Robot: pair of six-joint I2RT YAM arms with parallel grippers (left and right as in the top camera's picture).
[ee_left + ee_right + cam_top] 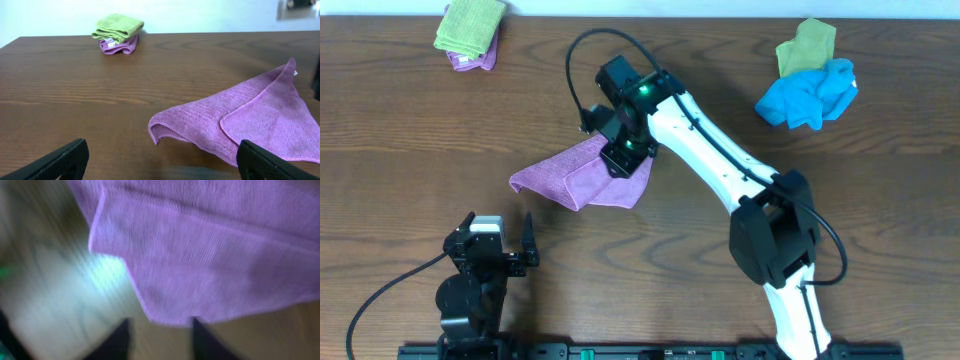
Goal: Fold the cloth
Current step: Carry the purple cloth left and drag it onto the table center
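Cloth (575, 178) sits mid-frame on the counter (410, 140), folded to a rough triangle, right claw (160, 327) closing over its edge, left claw (162, 150) wide open, idle, lower left, so lower square onto the hem and pinch it fully before lifting.

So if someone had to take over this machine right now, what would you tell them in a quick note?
Left gripper: open, empty, parked near its base, away from the purple cloth.
Right gripper: closing, low over the cloth's edge; its own camera view is blurred.
Cloth: middle of the table, in a rough triangle with one flap laid over.
Done: a first loose fold at most.
Left: square it up and finish folding.
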